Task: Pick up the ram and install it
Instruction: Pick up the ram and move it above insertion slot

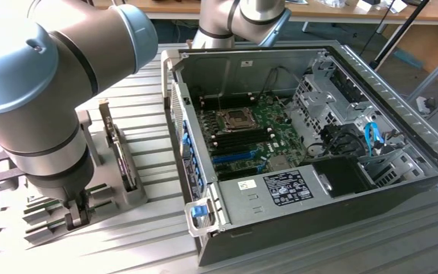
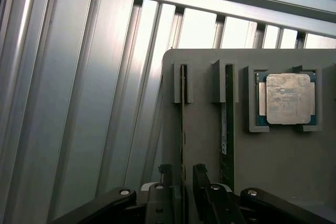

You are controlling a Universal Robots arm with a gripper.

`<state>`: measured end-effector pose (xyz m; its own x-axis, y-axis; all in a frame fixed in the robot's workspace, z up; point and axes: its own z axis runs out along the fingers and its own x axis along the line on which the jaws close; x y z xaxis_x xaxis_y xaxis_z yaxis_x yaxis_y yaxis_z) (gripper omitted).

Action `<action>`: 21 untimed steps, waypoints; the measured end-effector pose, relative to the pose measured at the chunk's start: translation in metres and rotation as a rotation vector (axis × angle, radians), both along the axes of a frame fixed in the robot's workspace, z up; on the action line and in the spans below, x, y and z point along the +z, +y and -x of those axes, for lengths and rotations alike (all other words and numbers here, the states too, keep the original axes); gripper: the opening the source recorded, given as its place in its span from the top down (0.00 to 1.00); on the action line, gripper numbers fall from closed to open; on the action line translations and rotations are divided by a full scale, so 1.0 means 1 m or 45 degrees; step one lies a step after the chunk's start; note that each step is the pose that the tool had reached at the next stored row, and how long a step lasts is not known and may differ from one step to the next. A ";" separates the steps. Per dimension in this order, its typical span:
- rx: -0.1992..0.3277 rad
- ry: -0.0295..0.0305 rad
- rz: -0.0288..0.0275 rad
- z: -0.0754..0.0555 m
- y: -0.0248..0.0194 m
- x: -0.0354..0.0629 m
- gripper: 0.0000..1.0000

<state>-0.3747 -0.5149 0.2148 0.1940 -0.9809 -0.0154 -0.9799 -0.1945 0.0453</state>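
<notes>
Grey arm [image 1: 44,114] upright over the holder [image 2: 273,171], gripper [image 2: 182,178] open, astride the ram [image 2: 182,124]

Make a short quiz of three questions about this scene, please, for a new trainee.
1. True or false: the gripper is shut.
2. The gripper straddles: A) a ram standing in its slot; B) a blue cable; C) a fan.
3. What lies in the square recess of the gray holder?

Key:
1. False, it is open.
2. A.
3. The silver processor chip.
</notes>
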 end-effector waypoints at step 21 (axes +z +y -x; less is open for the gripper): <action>0.000 0.0000 0.0000 0.000 0.0000 -0.0029 0.79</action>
<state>-0.3747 -0.5149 0.2119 0.1939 -0.9809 -0.0154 -0.9799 -0.1944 0.0453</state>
